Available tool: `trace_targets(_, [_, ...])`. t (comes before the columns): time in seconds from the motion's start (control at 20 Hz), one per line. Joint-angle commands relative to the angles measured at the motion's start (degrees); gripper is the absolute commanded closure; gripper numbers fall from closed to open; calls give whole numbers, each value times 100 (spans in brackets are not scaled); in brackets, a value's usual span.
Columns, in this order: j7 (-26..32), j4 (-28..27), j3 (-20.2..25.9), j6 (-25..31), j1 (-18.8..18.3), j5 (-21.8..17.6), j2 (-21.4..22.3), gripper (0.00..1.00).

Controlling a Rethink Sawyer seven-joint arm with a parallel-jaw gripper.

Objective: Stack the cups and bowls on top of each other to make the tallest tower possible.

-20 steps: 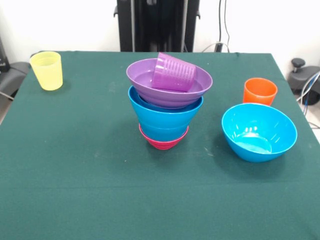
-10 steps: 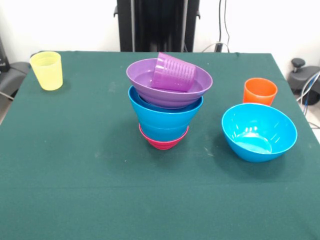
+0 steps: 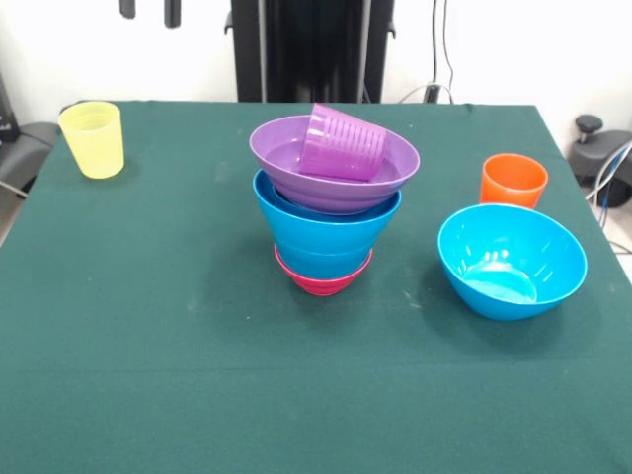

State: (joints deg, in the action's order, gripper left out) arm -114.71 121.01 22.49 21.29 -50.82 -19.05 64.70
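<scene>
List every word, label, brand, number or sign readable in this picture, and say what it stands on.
None can be read: the translucent yellow plastic cup, opaque orange plastic cup, ribbed purple plastic cup, wide purple plastic bowl, loose blue plastic bowl and green tablecloth show no print.

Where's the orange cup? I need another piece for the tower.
Front view: the orange cup stands upright at the right, just behind the loose blue bowl.

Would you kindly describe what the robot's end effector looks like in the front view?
Only the end effector shows at the top edge: two short, dark, blunt-ended fingers side by side with a gap between them. No cables, markings or other arm parts are visible.
</scene>
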Motion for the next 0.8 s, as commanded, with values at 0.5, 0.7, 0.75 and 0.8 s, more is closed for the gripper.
trace_targets(0.5, [762, -465, 357, -327, -65, -2026, -1712, 0])
trace_targets(0.7, [747, -358, 515, -293, -244, -2126, -1692, 0])
trace_targets(0.75, [749, -319, 551, -315, -308, -2168, -1700, 0])
trace_targets(0.8, [761, -291, 579, -315, -358, -2189, -1677, 0])
